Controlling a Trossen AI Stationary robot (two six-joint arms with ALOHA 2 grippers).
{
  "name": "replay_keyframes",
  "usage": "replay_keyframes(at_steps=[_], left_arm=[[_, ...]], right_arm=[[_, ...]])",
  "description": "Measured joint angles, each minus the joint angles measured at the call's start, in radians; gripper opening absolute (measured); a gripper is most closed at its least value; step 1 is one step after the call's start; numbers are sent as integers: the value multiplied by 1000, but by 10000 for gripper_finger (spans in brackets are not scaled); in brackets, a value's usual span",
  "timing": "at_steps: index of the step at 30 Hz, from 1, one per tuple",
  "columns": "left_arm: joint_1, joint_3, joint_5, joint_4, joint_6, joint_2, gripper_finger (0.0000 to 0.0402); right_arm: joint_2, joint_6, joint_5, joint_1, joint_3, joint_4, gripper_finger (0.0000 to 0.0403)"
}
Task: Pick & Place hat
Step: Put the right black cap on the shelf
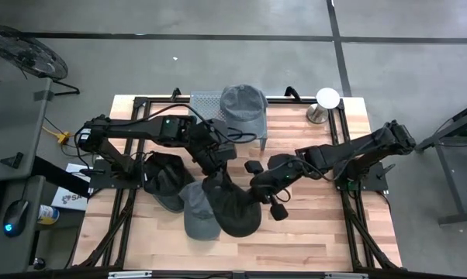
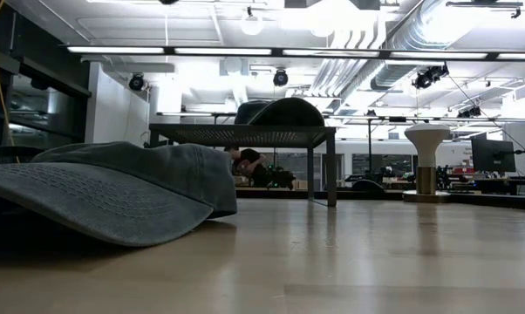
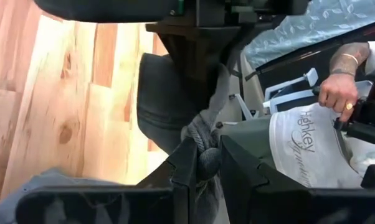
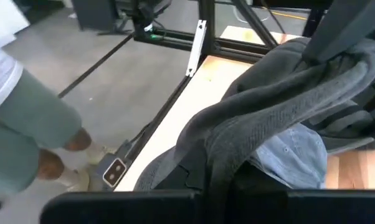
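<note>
High view shows both grippers clamped on one dark hat [image 1: 232,203] over the tabletop's middle: left gripper [image 1: 216,166] on its rear, right gripper [image 1: 258,188] beside. Fingertips stay buried in cloth; low view shows neither arm, its left part filled by a grey cap [image 2: 114,187].

Two dark, jointed arms — black cables along them, a blocky black hand [image 1: 258,188] on each.

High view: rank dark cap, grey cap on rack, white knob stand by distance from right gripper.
From the right gripper:
1. Dark charcoal fabric cap, gripped, table centre.
2. Grey cap on the perforated metal rack, far edge.
3. White round-topped knob stand, far right corner.
</note>
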Motion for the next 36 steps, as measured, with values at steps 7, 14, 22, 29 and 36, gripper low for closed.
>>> replay_keyframes(at_steps=[7,14,22,29,36], left_arm=[[1,0,-36,6,21,-7,121],[1,0,-33,7,26,-18,177],[1,1,-62,-1,26,-69,180],[1,1,-98,-40,149,-96,181],[1,1,-43,-39,254,-96,220]], right_arm=[[0,61,123,38,-1,-21,3],[0,110,196,61,-1,-14,1],[0,120,256,81,-1,4,1],[0,115,231,81,29,16,0],[0,108,231,80,55,-13,0]])
